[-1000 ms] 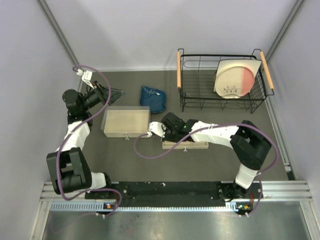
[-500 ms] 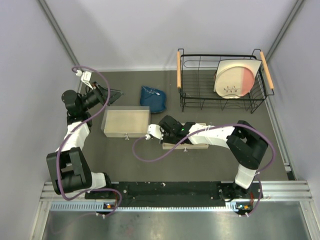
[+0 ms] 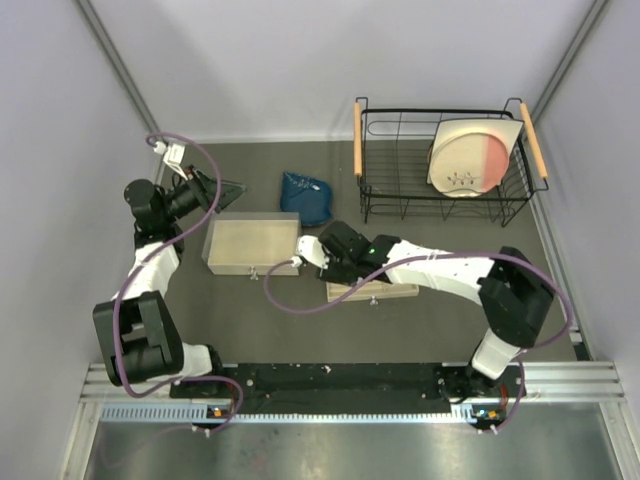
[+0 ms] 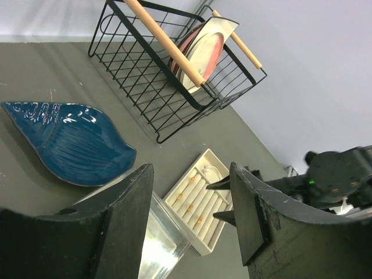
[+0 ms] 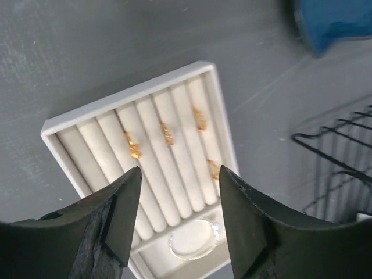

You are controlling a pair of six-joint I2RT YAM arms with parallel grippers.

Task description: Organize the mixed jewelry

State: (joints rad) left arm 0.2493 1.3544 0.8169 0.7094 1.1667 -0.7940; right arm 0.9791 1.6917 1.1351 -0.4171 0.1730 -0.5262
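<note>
The mixed jewelry lies in a pale slotted tray (image 5: pixel 87 119): several small gold rings (image 5: pixel 168 133) sit in the roll slots, and a thin silver hoop (image 5: pixel 193 239) lies in the end compartment. My right gripper (image 5: pixel 180 174) hangs open just above the tray with nothing between its fingers. From above, that right gripper (image 3: pixel 348 268) covers the left end of the tray (image 3: pixel 385 291). My left gripper (image 4: pixel 192 168) is open and empty, held off to the left (image 3: pixel 225 187). Through it I see the tray (image 4: pixel 203 247), the rings (image 4: pixel 189 207) and the hoop (image 4: pixel 214 171).
A closed wooden box (image 3: pixel 252 243) lies left of the tray, its shiny edge (image 4: pixel 163 241) under my left fingers. A blue shell-shaped dish (image 3: pixel 307 197) sits behind it. A black wire rack (image 3: pixel 400 190) holding a plate (image 3: pixel 467 155) stands at the back right.
My right gripper has gone from shut to open over the tray, and its arm has shifted a little. The left arm has not moved.
</note>
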